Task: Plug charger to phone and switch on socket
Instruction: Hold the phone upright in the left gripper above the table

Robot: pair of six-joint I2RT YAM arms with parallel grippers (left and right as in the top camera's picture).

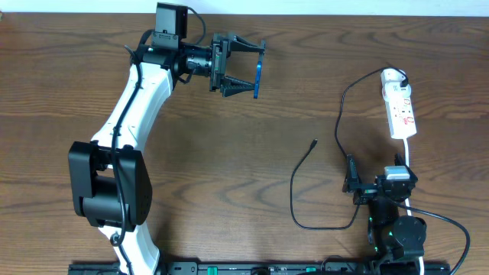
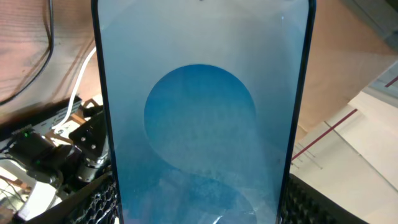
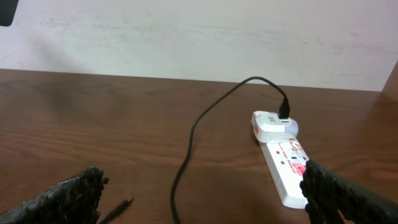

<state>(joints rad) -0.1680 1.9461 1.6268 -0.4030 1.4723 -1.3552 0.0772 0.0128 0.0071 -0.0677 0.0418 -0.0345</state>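
Note:
My left gripper [image 1: 256,69] is shut on the phone [image 1: 257,76] and holds it on edge above the far middle of the table. The phone's light-blue screen with teal blobs fills the left wrist view [image 2: 199,124], between the padded fingers [image 2: 199,214]. The charger cable [image 1: 294,195] loops over the table, with its black tip [image 1: 315,142] lying free and its other end in a white adapter [image 1: 393,76] on the socket [image 1: 403,113]. My right gripper [image 1: 380,183] is open and empty, low near the front right. In its wrist view [image 3: 202,199] the tip [image 3: 124,203] lies front left and the socket [image 3: 286,168] right.
A white cord [image 1: 409,156] runs from the socket toward the right arm's base. A pale wall [image 3: 199,37] stands beyond the table's far edge. The right arm [image 2: 56,162] shows in the left wrist view beside the phone.

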